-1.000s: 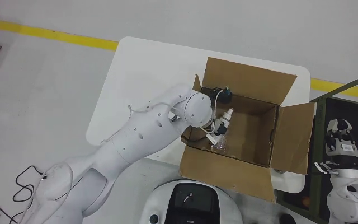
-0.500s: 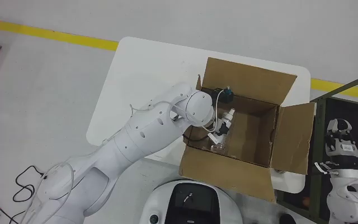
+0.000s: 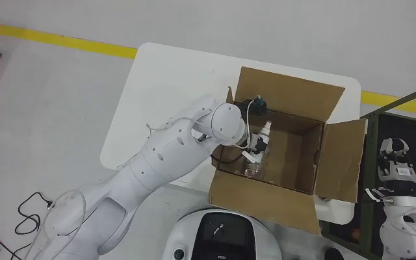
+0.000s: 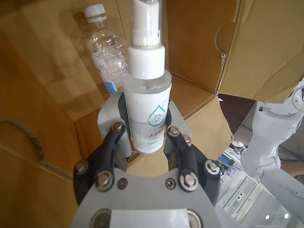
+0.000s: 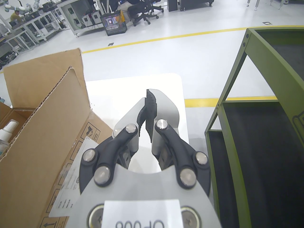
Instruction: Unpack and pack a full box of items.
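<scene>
Slippage is the main risk here. The left gripper is clamped on the lower, labelled part of the sanitiser spray bottle, close to its base. The long pump and clear cap stick out well past the fingers. With a glossy label and that much bottle unsupported, a quick swing could make it pivot or slide out of the pads. The bottle sits inside the cardboard box, near the left-hand wall as the top view shows it. An empty plastic water bottle lies on the box floor just beyond it. If the arm pushes forward, the cap may knock against that bottle. If it lifts at an angle, the cap may snag on the raised side flap or scrape the wall, which could pop the cap off. The right gripper is pinched closed on nothing, above the table's edge between the box and a green cart, so it offers no backup.

Compared with a second ago, the left wrist has turned slightly and edged towards the far flap in the top view. The spray bottle has barely moved, and the water bottle lies where it was.
</scene>
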